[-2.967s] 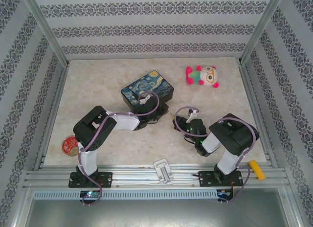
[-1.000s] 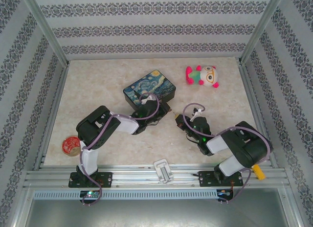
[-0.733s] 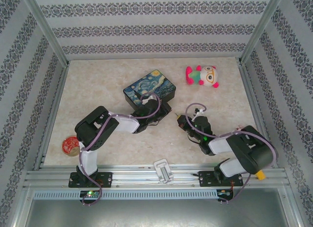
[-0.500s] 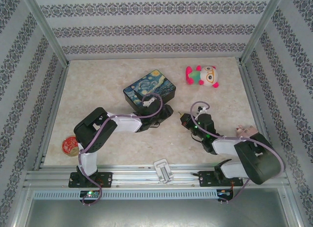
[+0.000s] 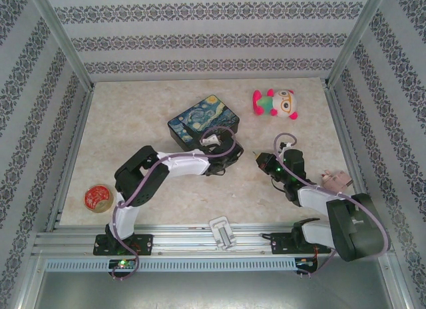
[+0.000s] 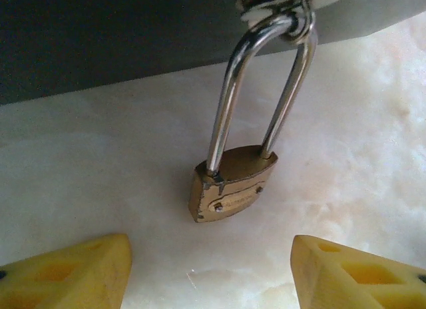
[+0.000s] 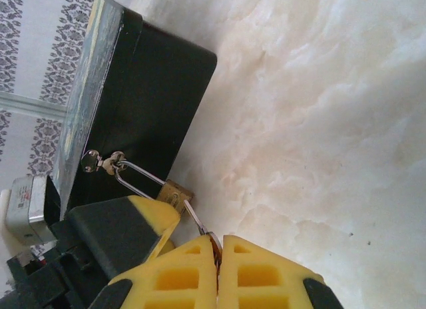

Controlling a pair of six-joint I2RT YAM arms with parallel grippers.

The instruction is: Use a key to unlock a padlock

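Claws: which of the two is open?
The left claw, the one facing the padlock: its yellow fingers stand wide apart. The right claw is pinched shut on the key.

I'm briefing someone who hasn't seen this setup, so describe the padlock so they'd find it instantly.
Find the dark tin with the swirling blue night-sky lid near the middle of the marbled table. A thin silvery loop hangs from the clasp on its side wall, ending in the padlock resting on the table. It is a tiny brass block, far smaller than the tin.
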